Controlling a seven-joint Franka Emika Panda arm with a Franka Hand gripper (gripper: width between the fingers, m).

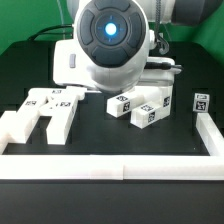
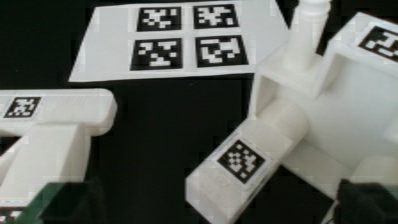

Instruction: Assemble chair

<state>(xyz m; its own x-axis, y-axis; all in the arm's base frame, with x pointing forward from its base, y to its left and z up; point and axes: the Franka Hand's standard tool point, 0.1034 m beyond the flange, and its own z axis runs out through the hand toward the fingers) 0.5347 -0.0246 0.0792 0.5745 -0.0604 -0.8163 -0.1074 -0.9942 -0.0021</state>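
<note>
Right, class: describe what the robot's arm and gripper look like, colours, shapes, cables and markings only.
The arm is glossy white with rounded housings. Facing the exterior view is a round black cap with a small blue light at its centre. A thin dark cable runs behind it. The fingertips, seen in the wrist view, are dark.

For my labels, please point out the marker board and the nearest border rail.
marker board [image 2: 189, 33]: wrist view, white gap between its tags.
nearest border rail [image 1: 110, 168]: exterior view, middle of its length.
</note>
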